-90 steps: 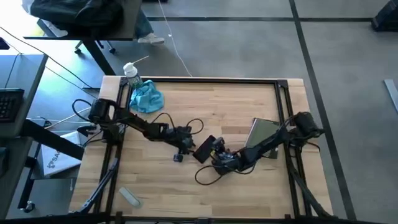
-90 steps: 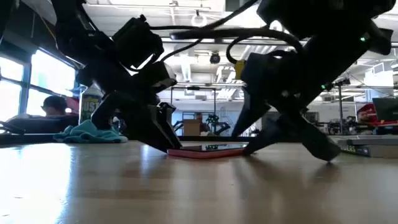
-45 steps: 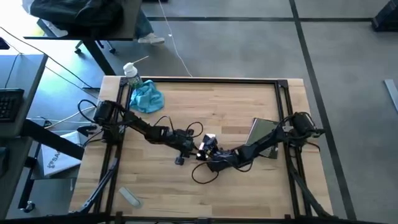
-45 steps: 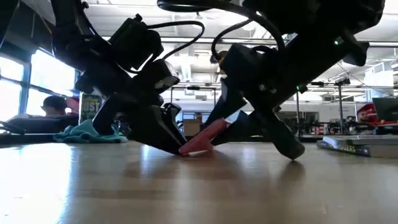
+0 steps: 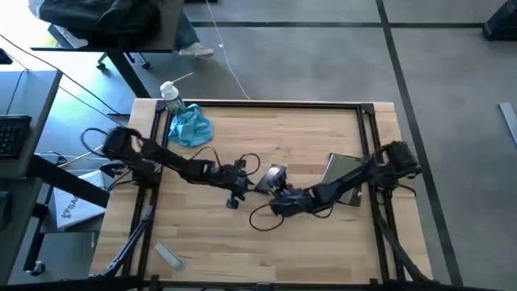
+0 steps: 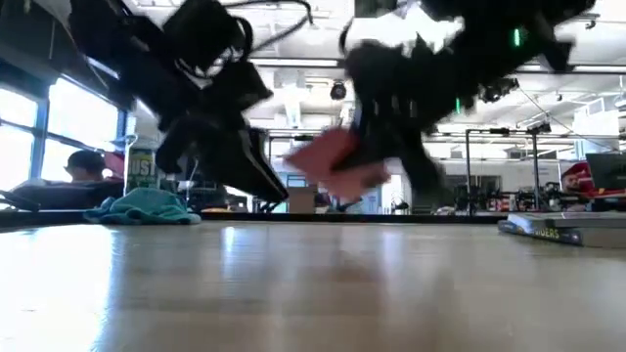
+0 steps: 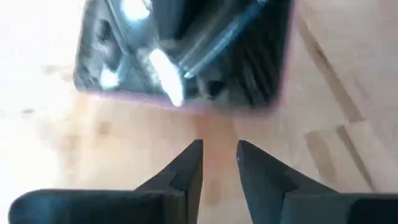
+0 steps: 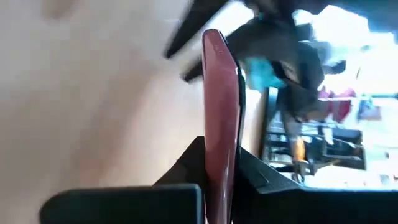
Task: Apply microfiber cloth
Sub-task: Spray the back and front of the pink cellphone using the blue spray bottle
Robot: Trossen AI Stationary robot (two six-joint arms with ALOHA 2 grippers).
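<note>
The soft teal microfiber cloth [image 5: 191,127] lies crumpled at the far left corner of the light wooden worktop [image 5: 299,145], just beside a clear plastic bottle with a white cap [image 5: 169,94]; in the low view the cloth [image 6: 144,207] rests flat on the surface, well apart from both arms. At the near left edge of the worktop lies a small pale oblong object [image 5: 169,255].

The left claw [image 5: 238,184] is near the middle of the worktop, its two dark fingers [image 7: 186,169] close together with only a narrow gap, clasping nothing; the wrist view shows them pointing at the glossy screen of a phone in a pink case [image 7: 186,53]. Just to the right, the right claw [image 5: 279,191] grips that phone [image 5: 273,175] by its edge, the fingers [image 8: 186,165] clenched on the pink case [image 8: 221,118] on either side. In the low view the phone [image 6: 333,164] is lifted clear of the worktop and tilted, between the two arms. Farther right, a flat grey-green rectangular pad [image 5: 339,175] lies on the worktop, partly under the right arm.
</note>
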